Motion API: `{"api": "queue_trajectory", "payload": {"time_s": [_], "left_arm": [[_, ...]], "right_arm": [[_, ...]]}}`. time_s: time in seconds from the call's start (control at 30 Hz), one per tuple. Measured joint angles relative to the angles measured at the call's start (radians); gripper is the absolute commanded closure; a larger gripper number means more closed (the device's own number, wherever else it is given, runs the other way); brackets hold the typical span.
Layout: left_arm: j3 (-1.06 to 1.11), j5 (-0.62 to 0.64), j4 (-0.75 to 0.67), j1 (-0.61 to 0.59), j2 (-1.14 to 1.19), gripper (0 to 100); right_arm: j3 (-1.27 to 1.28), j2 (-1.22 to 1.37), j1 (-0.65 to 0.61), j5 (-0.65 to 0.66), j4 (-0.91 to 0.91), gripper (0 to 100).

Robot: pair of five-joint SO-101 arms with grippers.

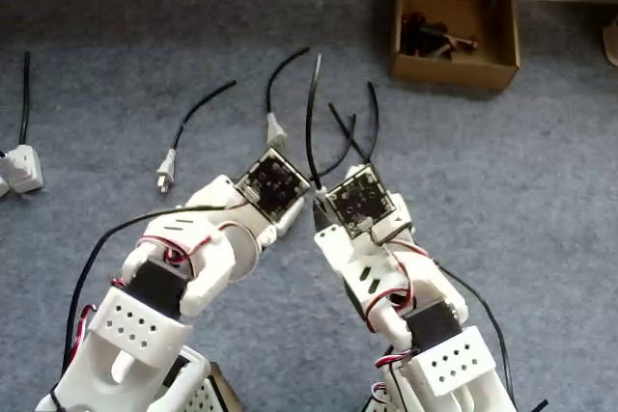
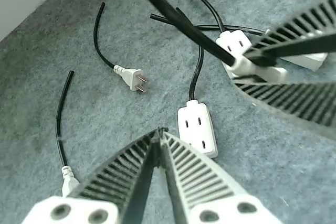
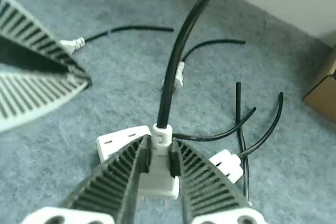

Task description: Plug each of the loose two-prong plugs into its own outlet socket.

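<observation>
plug (image 3: 157,184) w/ cord pinched in r claw (image 3: 160,148); l claw (image 2: 160,132) closed, empty

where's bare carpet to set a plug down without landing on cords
Widest free patch: the carpet below the cardboard box, out to the right edge. A smaller one lies between the edge outlet on the left and the loose plug. Crowded: the cord tangle in the middle.

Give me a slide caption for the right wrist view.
Right gripper, jaws shut on a white cord end, next to a white outlet socket on grey carpet.
</observation>
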Motion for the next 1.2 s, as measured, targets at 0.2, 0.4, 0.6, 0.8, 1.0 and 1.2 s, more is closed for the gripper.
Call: {"api": "queue_trajectory", "payload": {"time_s": [0.2, 0.4, 0.6, 0.8, 1.0, 1.2], "left_arm": [[0.035, 0.0, 0.006, 0.061, -0.005, 99], [0.035, 0.0, 0.009, 0.063, -0.005, 99], [0.058, 0.0, 0.009, 0.126, -0.006, 99], [0.066, 0.0, 0.009, 0.14, -0.006, 99], [0.066, 0.0, -0.006, 0.135, -0.006, 99], [0.106, 0.0, -0.12, 0.135, -0.006, 99]], "right_arm": [[0.0, 0.0, 0.0, -0.107, -0.109, 99.3], [0.0, 0.0, 0.0, -0.121, -0.193, 99.3], [0.0, 0.0, 0.0, -0.126, -0.255, 99.3], [0.0, 0.0, 0.0, -0.193, -0.316, 99.3], [0.0, 0.0, 0.0, -0.258, -0.325, 99.3], [0.0, 0.0, 0.0, -0.338, -0.325, 99.3]]}}
